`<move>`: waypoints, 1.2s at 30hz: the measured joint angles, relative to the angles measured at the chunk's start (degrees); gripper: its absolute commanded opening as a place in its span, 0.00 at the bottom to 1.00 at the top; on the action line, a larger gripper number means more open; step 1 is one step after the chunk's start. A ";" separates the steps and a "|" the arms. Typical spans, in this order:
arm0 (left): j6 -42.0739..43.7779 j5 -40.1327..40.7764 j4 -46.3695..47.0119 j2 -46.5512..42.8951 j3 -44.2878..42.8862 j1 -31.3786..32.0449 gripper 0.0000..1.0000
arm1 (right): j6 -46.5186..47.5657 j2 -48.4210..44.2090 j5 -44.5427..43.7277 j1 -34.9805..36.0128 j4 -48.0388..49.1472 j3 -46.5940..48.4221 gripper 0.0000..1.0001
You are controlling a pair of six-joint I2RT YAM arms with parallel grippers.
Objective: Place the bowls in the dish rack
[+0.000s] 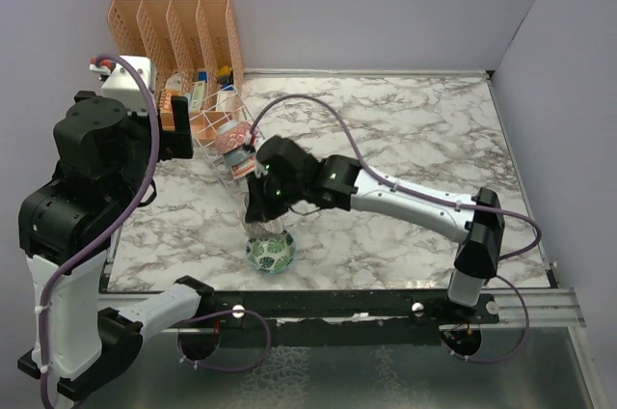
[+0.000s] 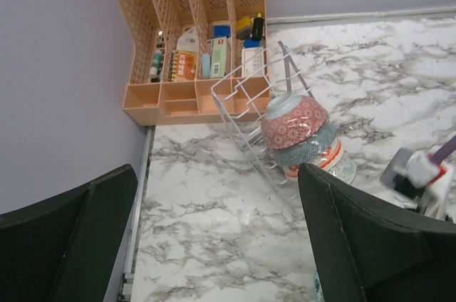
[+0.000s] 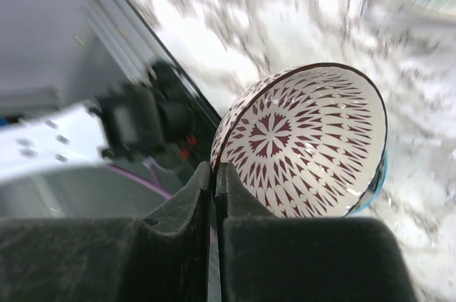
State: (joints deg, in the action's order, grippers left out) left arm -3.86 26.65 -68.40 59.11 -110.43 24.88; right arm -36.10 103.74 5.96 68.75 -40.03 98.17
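The left hand [image 2: 217, 195] hangs above the far-left part of the bench [image 1: 405, 129] with its fingers spread wide and nothing between them. It sits near the dish rack [image 2: 242, 95], so any sweep toward the rack risks contact between the two arms. The rack itself leans at a tilt just right of the orange organizer [image 2: 182, 38] and already carries four nested bowls [image 2: 293, 122]. It is light wire, so a sideways push from an incoming bowl may slide it, tip it further or shake the nested bowls loose. Free room inside appears limited; an entry that is too low or too steep may catch the bowl rim on the wire. To the right and nearer, the right hand [image 3: 214, 170] is pinched almost fully together on the thin rim of the lattice bowl [image 3: 299, 145], which hangs tilted on edge. A rim pinch gives little resistance to rotation: a fast swing or a knock may make the bowl pivot or slip out. The leaf-patterned bowl [image 1: 271, 253] rests on the bench at the near edge, apparently just below the held bowl, so a drop here may strike it.
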 measured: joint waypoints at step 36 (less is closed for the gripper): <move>1.05 0.04 0.57 1.16 -5.46 0.94 0.99 | -50.62 24.46 -19.76 -14.49 82.79 0.79 0.01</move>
State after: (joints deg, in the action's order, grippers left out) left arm -2.81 26.70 -67.83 60.27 -115.90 25.82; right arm -86.72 128.20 -13.80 54.26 42.76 98.96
